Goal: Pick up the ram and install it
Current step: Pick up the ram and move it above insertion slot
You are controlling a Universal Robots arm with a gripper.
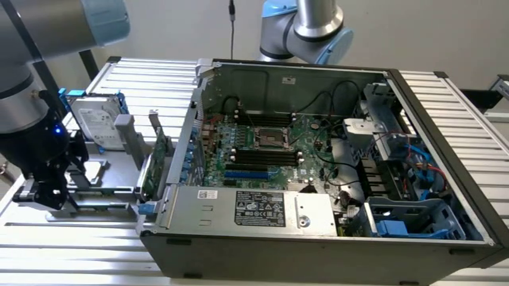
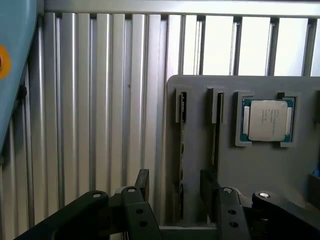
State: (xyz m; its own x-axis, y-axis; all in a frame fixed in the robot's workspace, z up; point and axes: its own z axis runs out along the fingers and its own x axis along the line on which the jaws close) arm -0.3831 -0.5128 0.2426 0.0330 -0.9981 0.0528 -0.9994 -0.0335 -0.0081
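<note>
A silver-grey metal arm point(image 1: 20, 101) with pale blue plastic joint caps point(image 1: 107, 21) runs into a matt black wrist housing point(image 1: 40, 149) showing a small blue lamp point(image 1: 57, 130). The black two-fingered pincer point(image 2: 175, 187) has bright round screw heads point(image 2: 227, 190) on its links; an orange dot point(image 2: 2, 62) marks one blue cap.

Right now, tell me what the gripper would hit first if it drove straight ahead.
Most likely the ram, standing on edge in the grey holder: the open gripper points at it with one finger either side of its slot. Depth is unclear, so a finger might touch the holder's face first.
</note>
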